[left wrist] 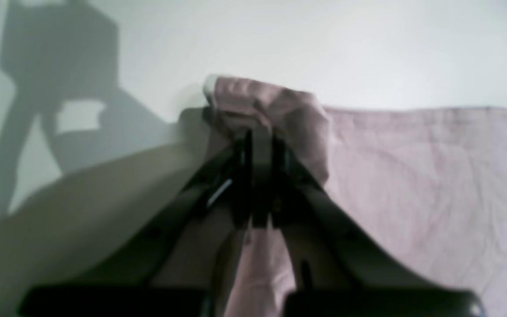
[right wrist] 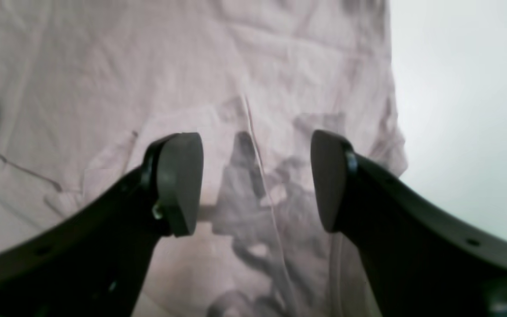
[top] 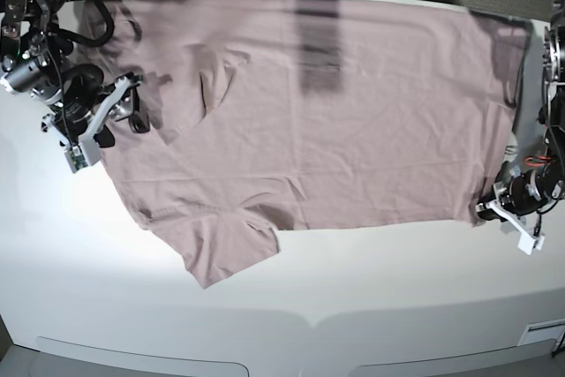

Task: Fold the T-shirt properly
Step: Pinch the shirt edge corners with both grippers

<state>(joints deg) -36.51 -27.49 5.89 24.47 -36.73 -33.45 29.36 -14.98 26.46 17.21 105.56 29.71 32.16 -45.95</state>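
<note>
The left tool (left wrist: 258, 136) is clenching a bunched corner of the T-shirt (top: 353, 130), its jaws pressed together with a small roll of mauve cloth gathered just beyond their tips and more cloth trailing back beneath them toward the wrist. In the base view this is the hem corner nearest the front edge of the surface (top: 291, 306), and the left arm is reaching in low from the side with its tool nearly level with the cloth. To do this step well, the left tool probably needs to lift only enough to free the corner and then carry it across the body in a straight line, so that the hem is not dragging and wrinkling. The right tool (right wrist: 255, 178) is hanging released, its two pads (right wrist: 178, 182) standing wide apart well above the creased cloth near the shoulder and sleeve seam, touching nothing that can be made out. It would do best to take the matching edge before any lift begins. Beyond both tools, the T-shirt is lying spread flat across the far half of the surface, one sleeve pointing toward the front.
</note>
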